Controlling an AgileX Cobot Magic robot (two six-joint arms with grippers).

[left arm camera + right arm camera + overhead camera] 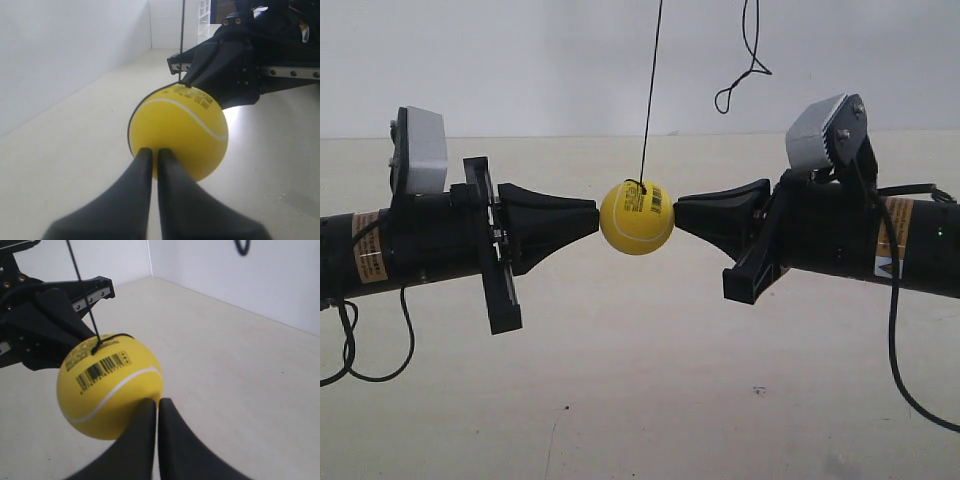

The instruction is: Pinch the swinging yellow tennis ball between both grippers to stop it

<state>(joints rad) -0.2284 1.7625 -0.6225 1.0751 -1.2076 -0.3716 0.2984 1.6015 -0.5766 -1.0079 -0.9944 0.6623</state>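
Note:
The yellow tennis ball [636, 217] hangs on a thin black string [650, 100] between both grippers, barcode sticker turned toward the arm at the exterior view's right. My left gripper [596, 215], at the exterior view's left, is shut and its pointed tip touches the ball's side. In the left wrist view the gripper [155, 151] rests against the ball [178, 131]. My right gripper [676, 212] is shut too, its tip at the opposite side. The right wrist view shows that gripper [157, 401] meeting the ball [107, 385] near its edge, below the seam.
A pale tabletop [640, 400] lies well below the ball, with a white wall [520, 60] behind. A loose black cord loop [745, 70] dangles at the upper right. Cables hang under both arms [370, 370] [910, 380].

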